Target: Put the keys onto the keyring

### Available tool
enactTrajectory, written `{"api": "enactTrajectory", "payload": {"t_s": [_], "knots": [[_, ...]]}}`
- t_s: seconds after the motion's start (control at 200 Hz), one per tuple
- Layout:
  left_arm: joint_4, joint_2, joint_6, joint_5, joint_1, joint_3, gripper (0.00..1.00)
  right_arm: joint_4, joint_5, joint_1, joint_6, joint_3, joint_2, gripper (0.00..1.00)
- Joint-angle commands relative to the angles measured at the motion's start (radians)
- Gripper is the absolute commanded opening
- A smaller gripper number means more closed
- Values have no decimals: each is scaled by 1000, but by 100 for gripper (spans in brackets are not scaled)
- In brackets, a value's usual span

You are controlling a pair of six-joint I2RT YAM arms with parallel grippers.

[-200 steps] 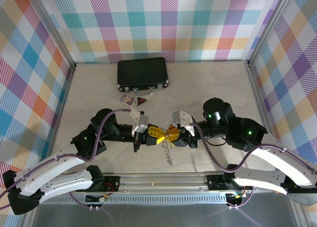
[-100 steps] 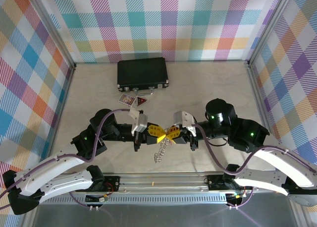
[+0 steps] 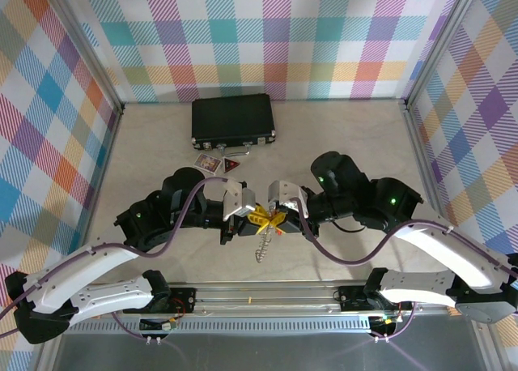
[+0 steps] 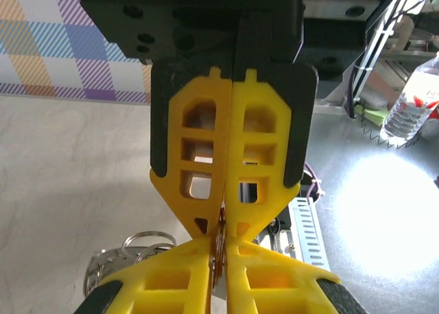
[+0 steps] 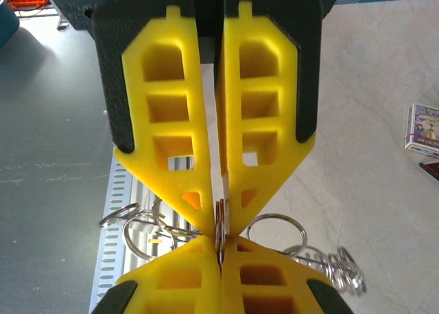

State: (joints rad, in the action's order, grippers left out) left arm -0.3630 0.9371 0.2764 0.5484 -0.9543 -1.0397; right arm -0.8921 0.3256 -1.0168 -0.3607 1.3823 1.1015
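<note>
With left gripper (image 4: pixel 221 230) and right gripper (image 5: pixel 219 226) jaws pinched shut on keyring (image 3: pixel 260 248), pull gently apart; avoid twisting.

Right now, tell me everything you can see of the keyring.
The keyring is a cluster of thin silvery metal rings linked together. The left gripper and the right gripper each clamp one ring edge-on, tip to tip. The rest hangs below them in a short strand; whether its end touches the table is unclear.
</note>
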Motion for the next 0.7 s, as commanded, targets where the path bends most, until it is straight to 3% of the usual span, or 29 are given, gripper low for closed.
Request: {"api": "enactTrajectory", "payload": {"t_s": [0.0, 0.09, 0.165, 0.365, 0.52, 0.695], "knots": [[-39, 4, 32, 8, -6, -22, 14, -8, 46, -4, -22, 57, 5, 0], [-26, 4, 32, 14, -5, -17, 12, -8, 52, -4, -19, 57, 10, 0], [-5, -3, 19, 22, -6, -9, 0, -1, 53, -5, -14, 49, 9, 0], [141, -56, -56, 31, -6, 47, 0, 45, 44, -5, 15, 14, -8, 0], [319, -96, -151, 66, -6, 113, 0, 123, 30, -3, 46, -43, -60, 15], [533, -103, -240, 98, -6, 190, 0, 189, 44, -5, 81, -85, -113, 18]]}}
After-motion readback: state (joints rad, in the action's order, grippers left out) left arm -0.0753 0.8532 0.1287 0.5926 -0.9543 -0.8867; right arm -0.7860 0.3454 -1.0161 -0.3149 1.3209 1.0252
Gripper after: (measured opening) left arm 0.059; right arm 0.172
